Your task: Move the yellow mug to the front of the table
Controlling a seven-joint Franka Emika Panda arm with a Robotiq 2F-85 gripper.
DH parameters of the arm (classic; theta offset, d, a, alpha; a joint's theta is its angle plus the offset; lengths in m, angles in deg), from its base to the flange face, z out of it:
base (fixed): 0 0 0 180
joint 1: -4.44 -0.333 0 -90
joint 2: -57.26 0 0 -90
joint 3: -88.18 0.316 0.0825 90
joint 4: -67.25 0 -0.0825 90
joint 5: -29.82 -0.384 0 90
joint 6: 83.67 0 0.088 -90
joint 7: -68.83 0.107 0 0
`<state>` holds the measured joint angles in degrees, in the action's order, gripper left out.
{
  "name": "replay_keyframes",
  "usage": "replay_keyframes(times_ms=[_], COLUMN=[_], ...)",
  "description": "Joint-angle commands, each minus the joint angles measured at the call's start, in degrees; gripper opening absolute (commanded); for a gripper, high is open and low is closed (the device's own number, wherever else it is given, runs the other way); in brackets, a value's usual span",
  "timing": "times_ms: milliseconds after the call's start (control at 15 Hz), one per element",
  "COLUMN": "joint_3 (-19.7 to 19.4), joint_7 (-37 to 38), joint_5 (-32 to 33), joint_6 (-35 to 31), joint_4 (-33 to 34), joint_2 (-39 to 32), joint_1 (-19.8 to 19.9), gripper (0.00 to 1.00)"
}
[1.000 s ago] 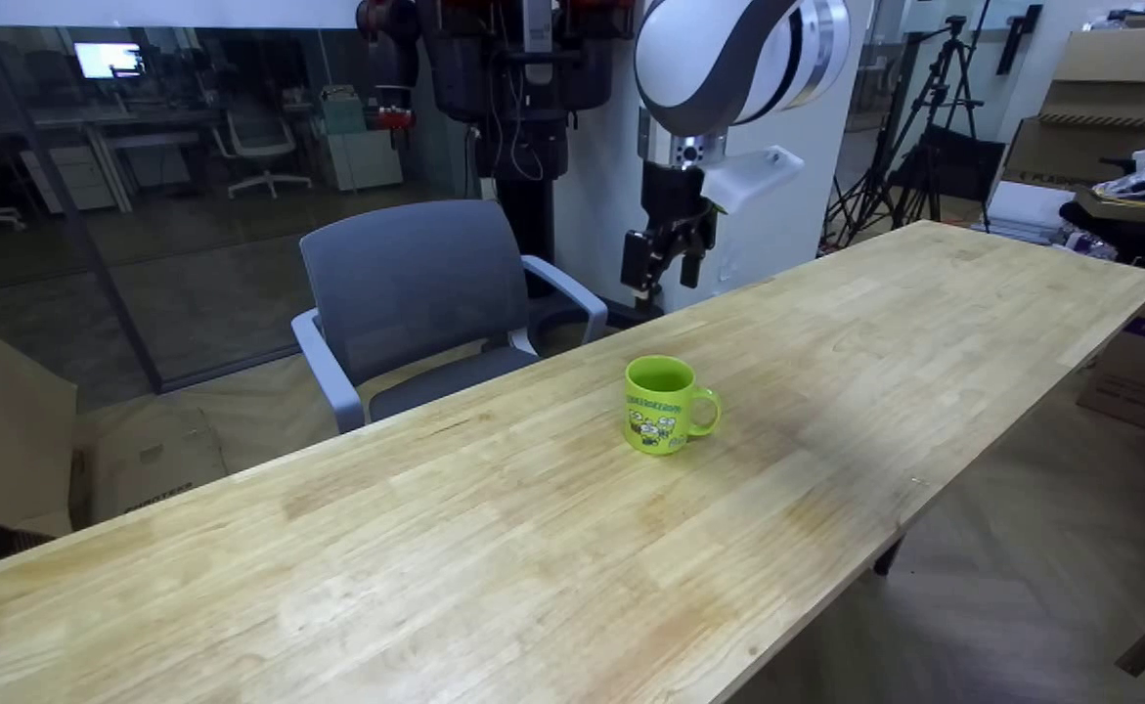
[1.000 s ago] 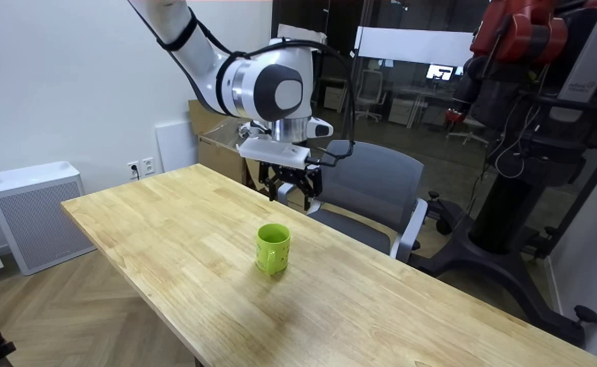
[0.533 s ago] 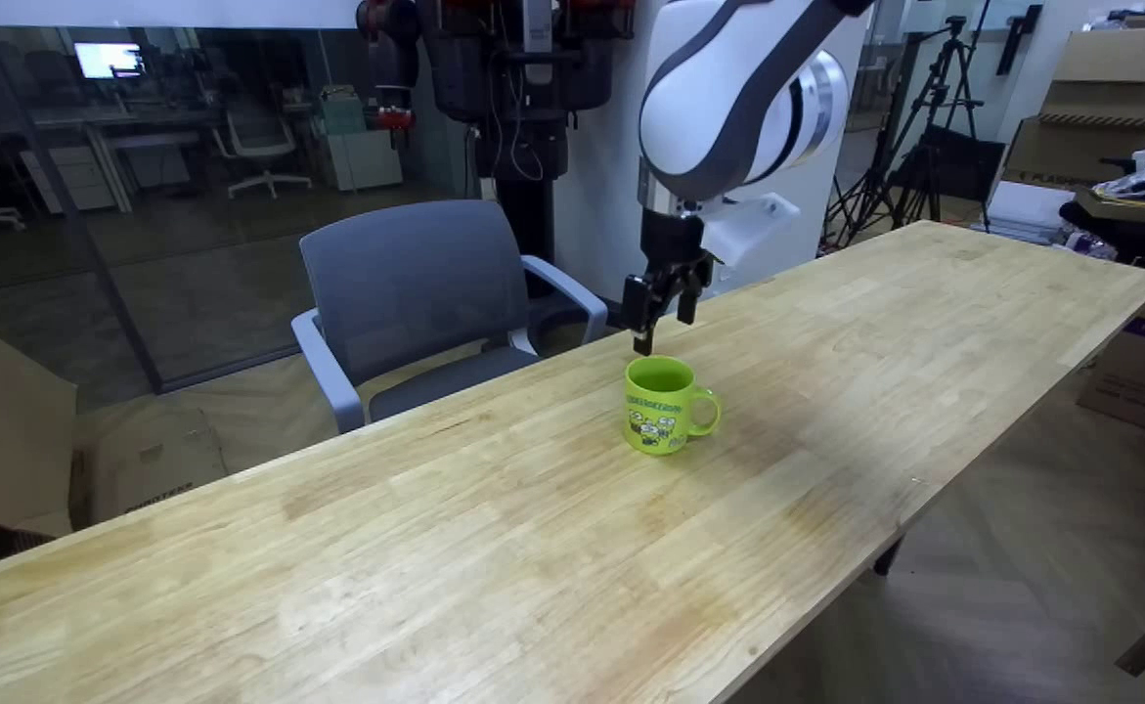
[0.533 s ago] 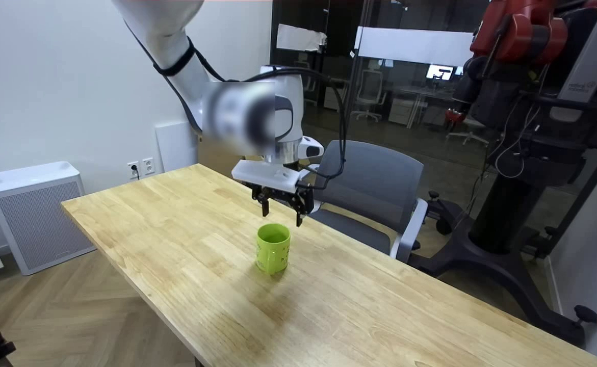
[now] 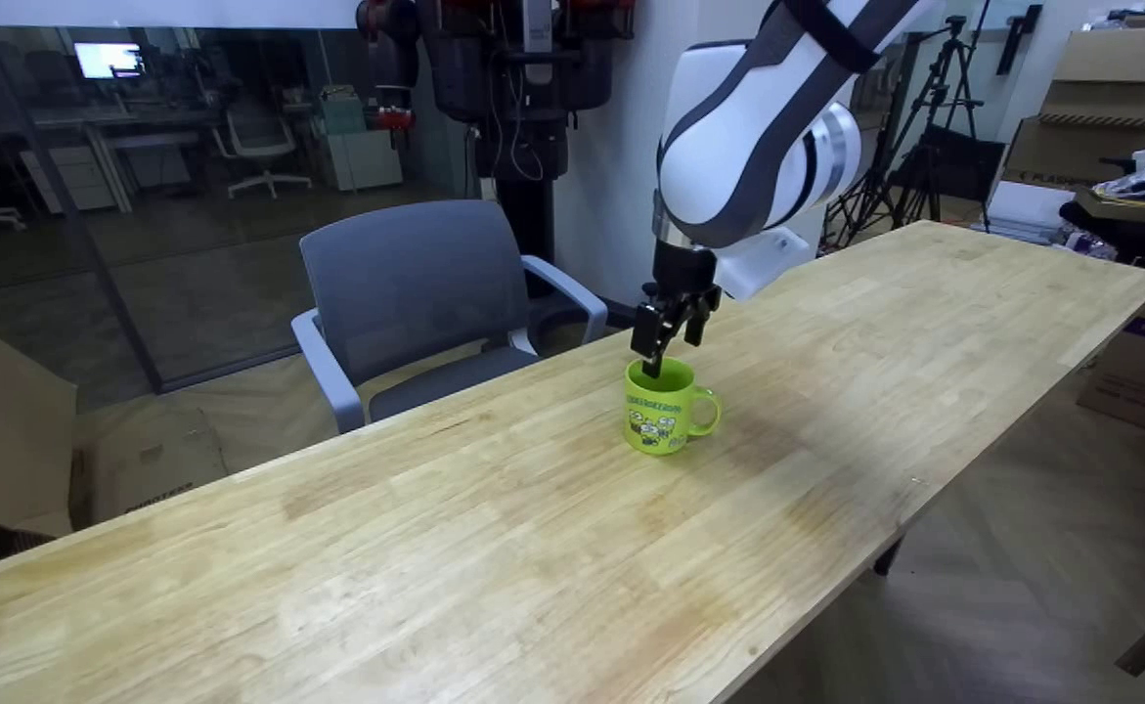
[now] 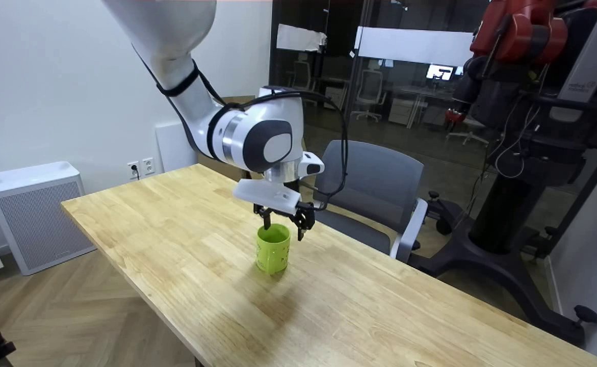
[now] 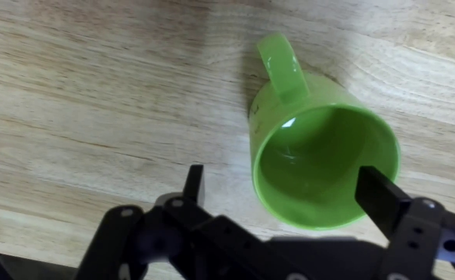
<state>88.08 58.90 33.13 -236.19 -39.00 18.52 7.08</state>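
Lime yellow, the mug (image 5: 658, 422) stands upright on the wooden table (image 5: 357, 587), in from both long edges, its handle (image 7: 283, 70) turned away from the grey chair (image 5: 416, 293). Over it hangs the gripper (image 7: 281, 177), its two black fingers (image 7: 382, 198) spread wide and holding nothing. In the wrist view one finger overlaps the rim, and in both exterior views its tip shows at the mug's mouth; the other finger is out beyond the mug's side, over wood. Whether the nearer finger touches the mug cannot be told.

Of mugs there is one, with one handle; one table; one white robot arm (image 6: 229, 135); one grey chair beside the table. Beyond the chair stands one red and black robot (image 6: 543, 142). Two sockets (image 6: 148, 166) are set in the wall (image 6: 63, 92), one with a black plug (image 6: 134, 167) in it, and near them on the floor (image 6: 74, 306) is one white unit (image 6: 38, 219) with a mesh front. Cardboard boxes (image 5: 1090, 152) overlap too much to count.
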Motion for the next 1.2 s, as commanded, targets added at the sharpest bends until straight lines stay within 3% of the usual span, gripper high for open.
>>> replay_keyframes(times_ms=[0,200,267,333,1067,1133], joint_3=[1.64,2.75,3.22,3.4,6.44,5.11], joint_7=[-1.21,-2.34,-2.97,-3.07,-7.53,-6.01], joint_5=[-1.18,-2.06,-2.38,-2.52,-4.09,-3.38], joint_6=[-2.67,-3.28,-3.24,-3.26,-1.5,-2.38], joint_4=[-1.54,-1.79,-1.66,-1.49,-0.17,-1.12], joint_2=[-0.12,-0.72,-0.94,-1.15,-2.62,-2.21], joint_1=[2.3,3.9,4.46,4.77,7.91,6.73], gripper=[1.0,1.0,0.75,0.74,0.0,0.16])
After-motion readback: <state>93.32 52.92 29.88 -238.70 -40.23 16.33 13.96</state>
